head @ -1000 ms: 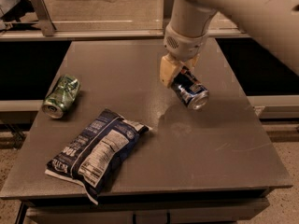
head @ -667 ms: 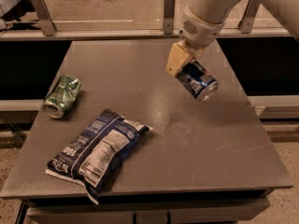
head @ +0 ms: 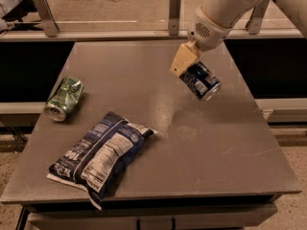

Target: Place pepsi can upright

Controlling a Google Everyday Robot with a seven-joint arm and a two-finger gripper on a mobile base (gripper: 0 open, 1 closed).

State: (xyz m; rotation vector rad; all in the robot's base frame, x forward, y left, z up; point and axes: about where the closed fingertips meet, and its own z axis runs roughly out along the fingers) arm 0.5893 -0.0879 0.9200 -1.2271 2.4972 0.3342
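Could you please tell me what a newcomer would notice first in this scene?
The gripper, over the far right of the table, holds the pepsi can tilted in mid-air between its jaws. On the table's left lie a dented green can near the edge and a dark blue chip bag toward the front.

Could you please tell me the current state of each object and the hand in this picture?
pepsi can: held in the air, tilted.
hand: above the far right of the table, shut on the pepsi can.
green can: dented, lying on its side by the left edge.
chip bag: lying flat, front left.
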